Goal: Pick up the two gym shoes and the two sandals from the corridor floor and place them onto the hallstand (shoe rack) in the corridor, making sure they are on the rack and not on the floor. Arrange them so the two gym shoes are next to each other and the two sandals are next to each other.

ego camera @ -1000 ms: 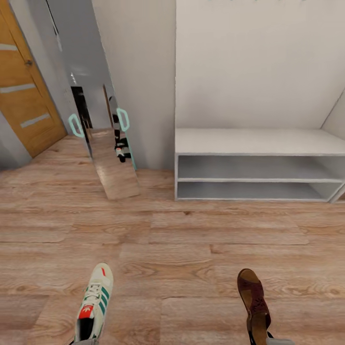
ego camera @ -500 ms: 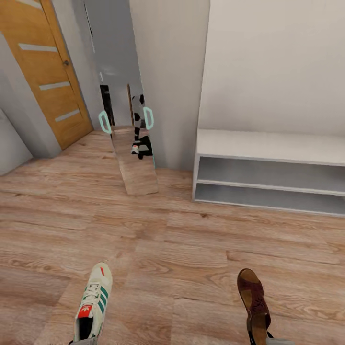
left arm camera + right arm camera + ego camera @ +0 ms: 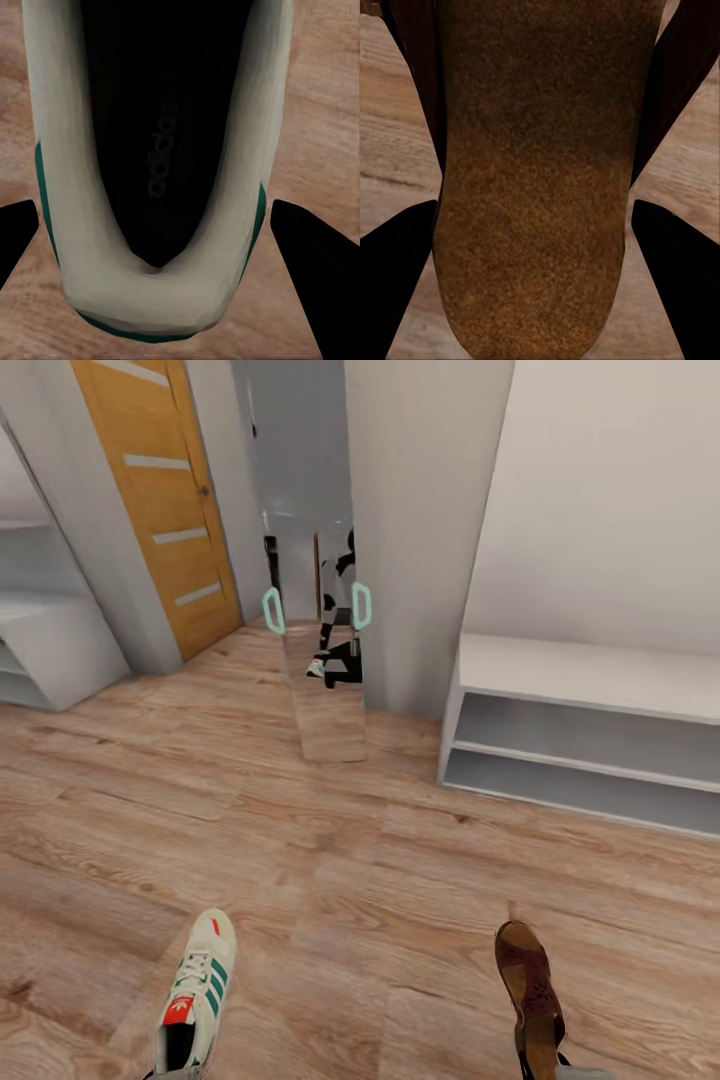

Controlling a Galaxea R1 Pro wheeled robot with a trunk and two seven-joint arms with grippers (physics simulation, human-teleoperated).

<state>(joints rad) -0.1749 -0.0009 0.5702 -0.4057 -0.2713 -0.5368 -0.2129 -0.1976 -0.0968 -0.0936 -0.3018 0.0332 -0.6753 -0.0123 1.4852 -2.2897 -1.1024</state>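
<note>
Swinging left over the last second, your head view has slid the hallstand [image 3: 590, 680] from the middle of the picture out to its right side, and a second low white unit [image 3: 40, 640] has come in at the left. That is the camera turning, not the furniture moving. The gym shoe [image 3: 197, 992] and the sandal [image 3: 530, 985] sit at the same spots low in the view as before, which suggests they travel with you, off the corridor floor [image 3: 330, 880].

At the left wrist, the sneaker's heel sits between the two dark fingers [image 3: 319, 281] of the left gripper [image 3: 154, 281], apparently clamped. At the right wrist, the sandal's tan footbed lies between the fingers [image 3: 679, 281] of the right gripper [image 3: 532, 281], likewise gripped, though actual contact is hard to confirm.

Both rack shelves look bare. You are turning away from it, so I judge you will have to swing back right before placing either shoe.
</note>
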